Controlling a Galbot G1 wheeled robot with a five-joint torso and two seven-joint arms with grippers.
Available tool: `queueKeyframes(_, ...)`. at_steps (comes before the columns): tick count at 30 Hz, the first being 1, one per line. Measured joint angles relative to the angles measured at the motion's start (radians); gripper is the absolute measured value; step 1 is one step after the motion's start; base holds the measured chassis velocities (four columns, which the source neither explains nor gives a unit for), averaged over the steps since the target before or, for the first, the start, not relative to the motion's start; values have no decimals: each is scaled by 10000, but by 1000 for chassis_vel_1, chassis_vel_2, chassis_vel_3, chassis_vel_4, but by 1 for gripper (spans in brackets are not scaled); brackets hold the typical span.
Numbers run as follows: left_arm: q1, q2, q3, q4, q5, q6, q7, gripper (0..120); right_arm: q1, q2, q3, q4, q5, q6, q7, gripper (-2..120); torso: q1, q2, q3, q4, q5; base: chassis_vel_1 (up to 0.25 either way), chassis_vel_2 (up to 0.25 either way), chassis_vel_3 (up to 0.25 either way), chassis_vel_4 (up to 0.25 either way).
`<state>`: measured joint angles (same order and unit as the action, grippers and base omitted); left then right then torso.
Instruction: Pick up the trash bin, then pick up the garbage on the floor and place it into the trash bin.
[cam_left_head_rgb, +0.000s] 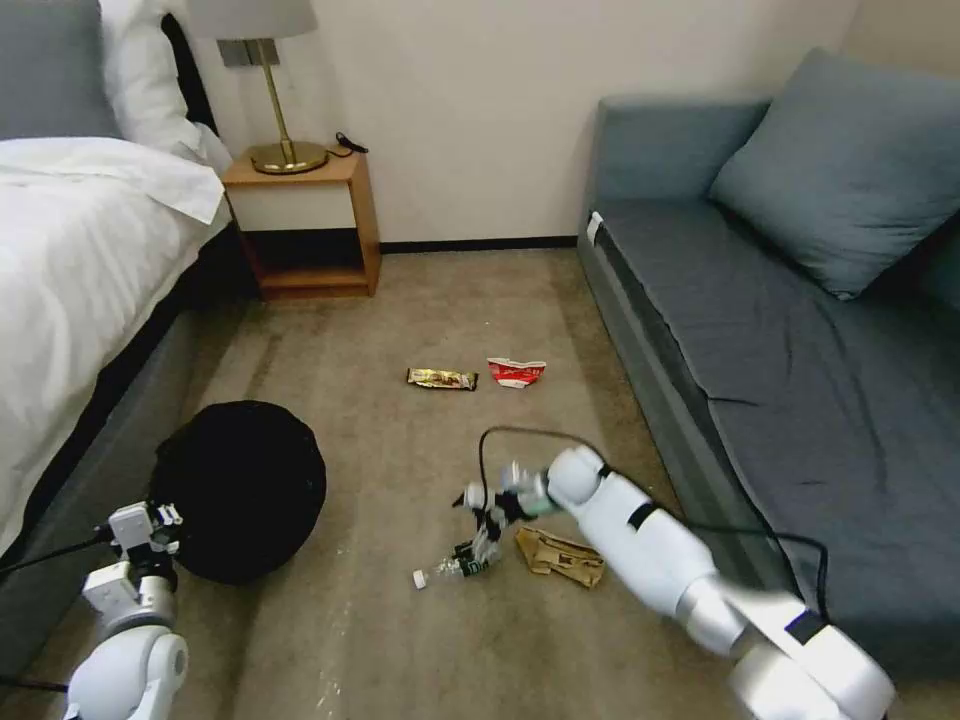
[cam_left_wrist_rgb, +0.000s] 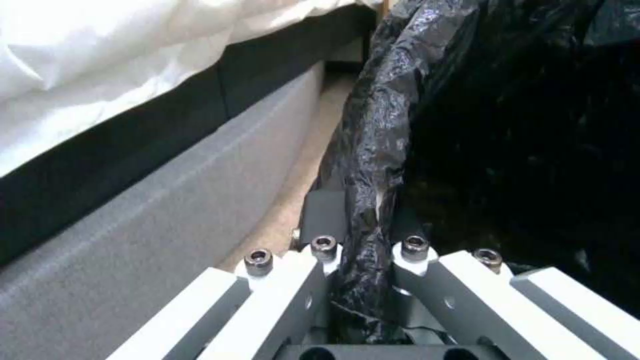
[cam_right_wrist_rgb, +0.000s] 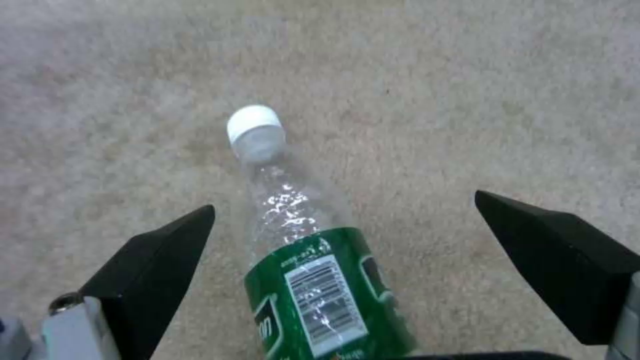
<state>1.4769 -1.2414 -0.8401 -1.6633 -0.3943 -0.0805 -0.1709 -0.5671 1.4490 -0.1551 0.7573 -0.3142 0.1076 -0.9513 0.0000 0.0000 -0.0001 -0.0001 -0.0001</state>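
Observation:
The trash bin (cam_left_head_rgb: 240, 490), lined with a crinkly black bag (cam_left_wrist_rgb: 507, 125), is low at the left beside the bed. My left gripper (cam_left_head_rgb: 150, 525) (cam_left_wrist_rgb: 365, 220) is shut on its bagged rim. A clear bottle with a green label (cam_left_head_rgb: 455, 567) (cam_right_wrist_rgb: 313, 270) lies on the carpet, white cap pointing away. My right gripper (cam_left_head_rgb: 490, 525) (cam_right_wrist_rgb: 343, 200) hangs just above it, open, with a black finger (cam_right_wrist_rgb: 153, 260) on either side of the bottle and not touching it. Crumpled tan paper (cam_left_head_rgb: 560, 555) lies beside the bottle. Farther off lie a gold-brown wrapper (cam_left_head_rgb: 442, 378) and a red-and-white carton (cam_left_head_rgb: 516, 372).
A bed (cam_left_head_rgb: 80, 250) with white sheets runs along the left. A grey sofa (cam_left_head_rgb: 780, 330) lines the right. A wooden nightstand (cam_left_head_rgb: 305, 225) with a lamp (cam_left_head_rgb: 270, 90) stands at the back wall. Open carpet (cam_left_head_rgb: 400, 300) lies between them.

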Motion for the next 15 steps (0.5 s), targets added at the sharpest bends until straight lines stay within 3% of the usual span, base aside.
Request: queueKeyframes(15,316,-39,-8,-139,36,-247,30,3,-330,438,752,-537,-1742,709,607,100,0,0,0,1,1,0,0,0,0)
